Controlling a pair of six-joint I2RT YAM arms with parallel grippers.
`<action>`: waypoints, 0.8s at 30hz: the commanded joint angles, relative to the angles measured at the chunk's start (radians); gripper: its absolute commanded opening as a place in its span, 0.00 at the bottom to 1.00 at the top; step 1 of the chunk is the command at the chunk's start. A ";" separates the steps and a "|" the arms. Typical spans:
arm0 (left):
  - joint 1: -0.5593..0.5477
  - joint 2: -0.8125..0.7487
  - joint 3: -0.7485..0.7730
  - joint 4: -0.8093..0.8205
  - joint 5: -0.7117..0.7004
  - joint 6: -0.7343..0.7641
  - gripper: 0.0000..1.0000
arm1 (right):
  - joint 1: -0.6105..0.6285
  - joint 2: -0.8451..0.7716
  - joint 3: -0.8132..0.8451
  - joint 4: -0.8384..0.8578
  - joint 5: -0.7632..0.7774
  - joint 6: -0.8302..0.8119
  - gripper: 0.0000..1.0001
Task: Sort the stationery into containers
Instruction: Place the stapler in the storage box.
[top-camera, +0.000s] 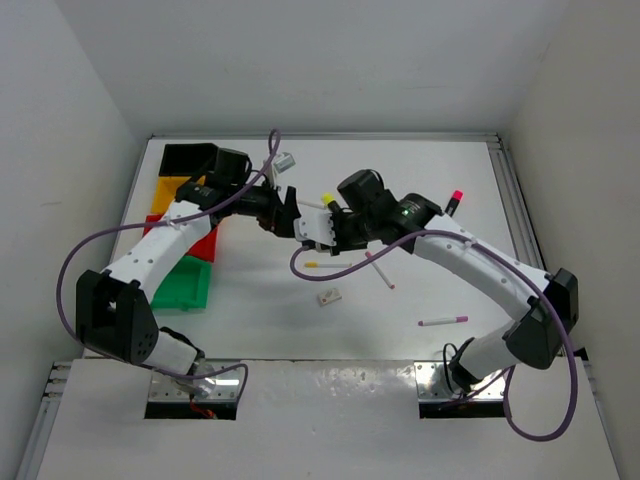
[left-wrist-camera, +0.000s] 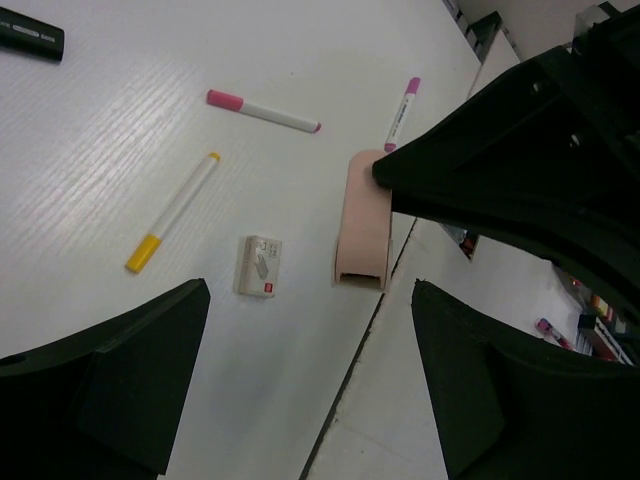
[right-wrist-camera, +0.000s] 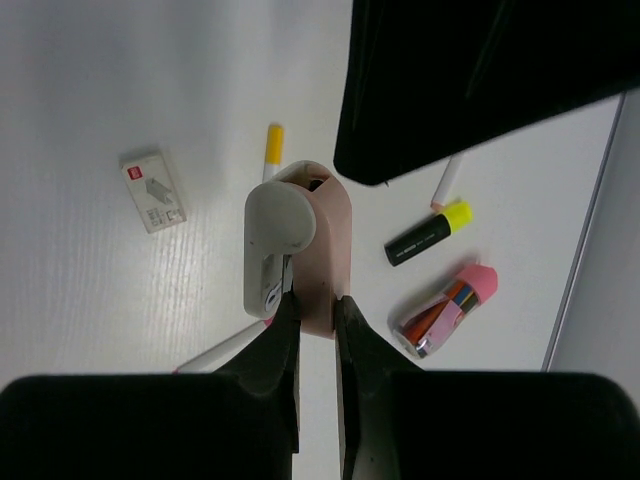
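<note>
Stationery lies mostly loose on the table in the top view, bins at far left; the right gripper holds the block up facing the left gripper, looks like a handover to me.

Left wrist: jaws wide open, block dead ahead, lined up with the gap; I'd go in square and close only once it's deep.

Right wrist: jaws pinched on the block; the left gripper hides the top, and can't identify that multicolour thing.
</note>
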 joint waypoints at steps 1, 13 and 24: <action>-0.018 -0.007 0.030 0.040 0.013 -0.013 0.88 | 0.033 0.011 0.055 0.039 0.053 0.033 0.00; -0.072 0.024 0.024 0.038 0.029 -0.013 0.82 | 0.088 0.034 0.106 0.037 0.077 0.068 0.00; -0.080 0.024 -0.012 0.064 0.078 -0.032 0.29 | 0.129 0.020 0.098 0.083 0.131 0.062 0.00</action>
